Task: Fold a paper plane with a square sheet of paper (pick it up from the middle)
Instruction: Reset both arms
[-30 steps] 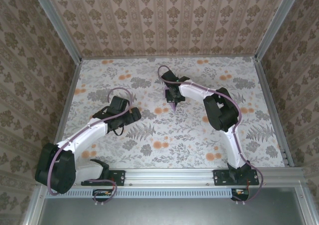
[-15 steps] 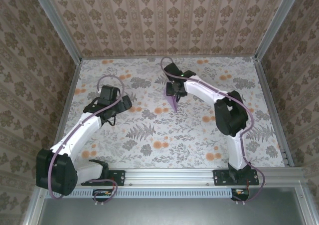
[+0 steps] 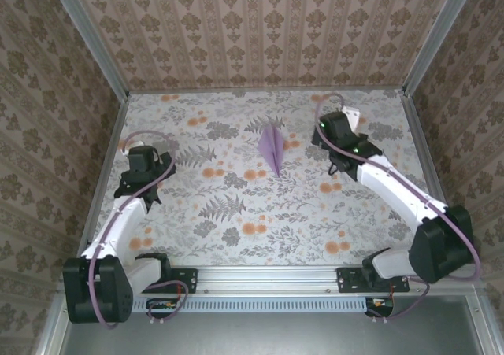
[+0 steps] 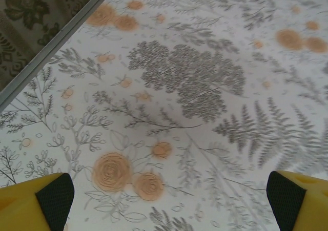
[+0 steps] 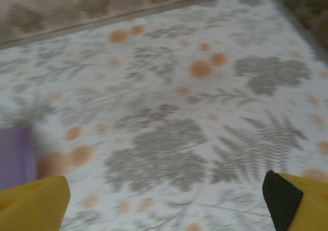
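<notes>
The paper plane (image 3: 273,149) lies flat toward the far middle of the counter (image 3: 260,213), and the near half is open floral surface. The left claw (image 3: 145,166) sits by the left edge and the right claw (image 3: 334,134) toward the far right corner. Both are spread wide and stand well apart from the plane. Patterned walls (image 3: 260,32) close the far, left and right edges. A blurred purple patch in the right wrist view is probably the plane.

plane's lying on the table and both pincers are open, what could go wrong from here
1. The paper plane lies loose on the tabletop with nothing pinning it. Paper that thin could slide, or its creases might spring open.
2. The right pincer is open and near the plane, whose purple edge sits at the left of the right wrist view. A leftward sweep could clip or crumple a wing.
3. The left pincer is open and far off, so it probably could not steady the plane quickly.
</notes>
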Available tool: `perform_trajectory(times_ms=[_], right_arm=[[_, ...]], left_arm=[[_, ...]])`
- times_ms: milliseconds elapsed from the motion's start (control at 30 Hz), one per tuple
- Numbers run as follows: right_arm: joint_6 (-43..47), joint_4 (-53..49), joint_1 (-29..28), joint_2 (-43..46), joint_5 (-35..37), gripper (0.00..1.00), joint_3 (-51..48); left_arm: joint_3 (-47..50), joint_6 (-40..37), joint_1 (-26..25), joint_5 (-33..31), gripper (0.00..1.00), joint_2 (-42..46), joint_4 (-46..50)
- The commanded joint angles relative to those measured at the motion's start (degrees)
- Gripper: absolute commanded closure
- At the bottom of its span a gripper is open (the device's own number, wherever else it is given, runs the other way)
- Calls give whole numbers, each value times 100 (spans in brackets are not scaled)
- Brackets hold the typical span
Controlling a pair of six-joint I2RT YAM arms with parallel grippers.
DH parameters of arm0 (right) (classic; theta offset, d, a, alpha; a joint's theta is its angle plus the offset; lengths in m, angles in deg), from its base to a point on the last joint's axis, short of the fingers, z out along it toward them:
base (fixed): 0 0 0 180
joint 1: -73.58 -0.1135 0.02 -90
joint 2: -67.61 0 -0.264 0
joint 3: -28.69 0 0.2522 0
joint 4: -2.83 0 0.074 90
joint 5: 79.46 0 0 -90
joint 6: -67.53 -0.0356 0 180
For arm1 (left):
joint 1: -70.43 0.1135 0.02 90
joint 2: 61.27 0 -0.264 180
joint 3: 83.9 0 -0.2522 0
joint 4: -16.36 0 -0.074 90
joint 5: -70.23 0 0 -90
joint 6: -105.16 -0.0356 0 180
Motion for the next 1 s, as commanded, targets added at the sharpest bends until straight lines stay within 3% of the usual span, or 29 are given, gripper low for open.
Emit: perform_trajectory(times_ms=[0, 200, 367, 533, 733, 967], right_arm=[[316, 1302, 530, 403, 510, 0, -896], [1122, 3132, 1009, 342, 661, 0, -2204], [1854, 4310, 1140, -218, 560, 0, -2557], [2332, 5680, 1318, -644, -354, 0, -2985], [2418, 6352, 1596, -813, -1573, 0, -3297], [2485, 6946, 1739, -1094, -2176, 0, -3504]], left_arm=[[298, -518, 86, -96, 0, -233, -1229], [215, -1207, 156, 85, 0, -683, -1764], [765, -1908, 162, 610, 0, -1002, -3489], [1095, -2286, 223, 1143, 0, -1587, -4823], [1445, -2284, 285, 1439, 0, -2441, -6184], [1241, -2246, 311, 1424, 0, -2607, -5919]])
